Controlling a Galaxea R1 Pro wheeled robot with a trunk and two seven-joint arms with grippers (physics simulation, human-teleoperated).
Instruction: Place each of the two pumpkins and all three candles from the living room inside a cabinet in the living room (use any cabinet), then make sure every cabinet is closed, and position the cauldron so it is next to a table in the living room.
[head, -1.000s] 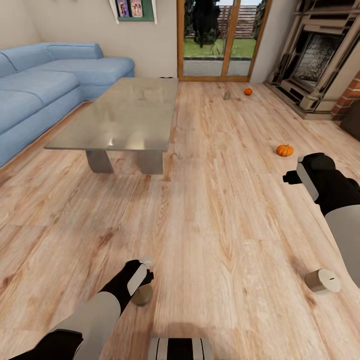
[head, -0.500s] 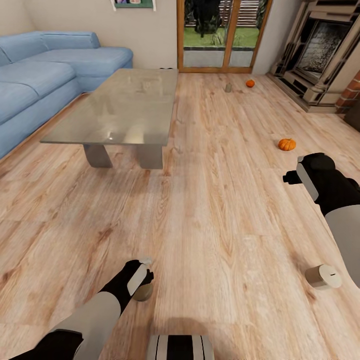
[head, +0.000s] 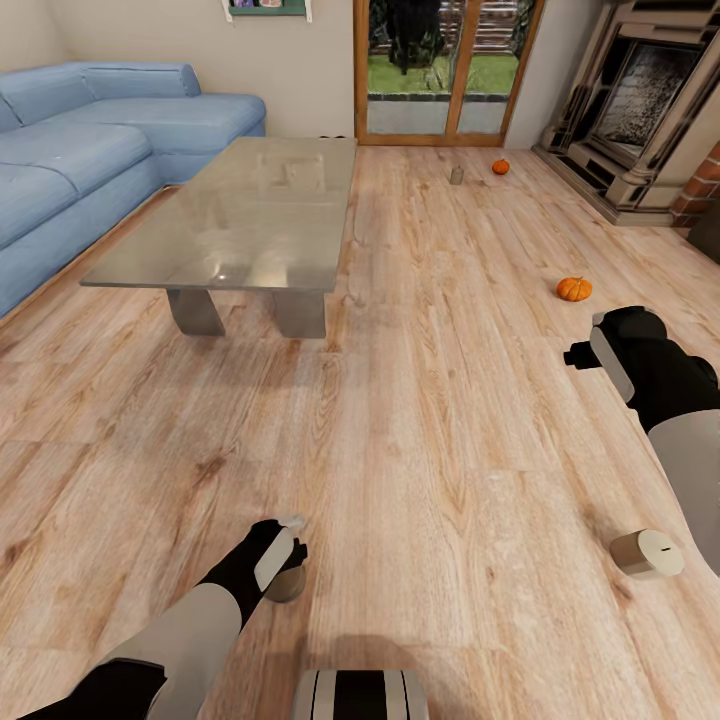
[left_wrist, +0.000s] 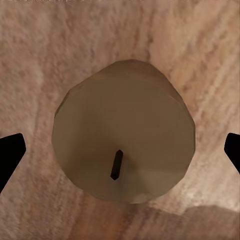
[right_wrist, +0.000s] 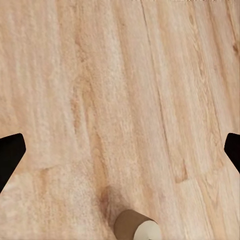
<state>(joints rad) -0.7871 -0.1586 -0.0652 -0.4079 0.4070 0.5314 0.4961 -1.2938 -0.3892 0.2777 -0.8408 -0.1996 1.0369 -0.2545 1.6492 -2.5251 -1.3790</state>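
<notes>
A blue sofa (head: 80, 150) stands against the wall, on the left side of the table (head: 250, 215). The table is low, with a glossy grey top and short block legs, and it rests on the light wood floor (head: 420, 420).

Well in front of the table, near the robot's base, the left gripper (head: 285, 555) hangs straight over a candle (head: 285, 585) standing upright on the floor. In the left wrist view this candle (left_wrist: 122, 132) lies between the two dark fingers (left_wrist: 9, 155), which are spread wide and sit clear of its sides; nothing is held.

Beyond the table's far right corner, close to the glass door (head: 440, 70), a second candle (head: 456, 175) stands with a small pumpkin (head: 500, 166) just beside it. Right of the table, well apart from it, a second pumpkin (head: 574, 289) sits on the floor, with the right gripper (head: 590, 350) near it and above the boards. Its fingers (right_wrist: 10, 155) are spread wide with nothing between them.

A third candle (head: 646, 554) stands upright by the right forearm, far from the table. The fireplace (head: 640, 110) fills the far right corner.
</notes>
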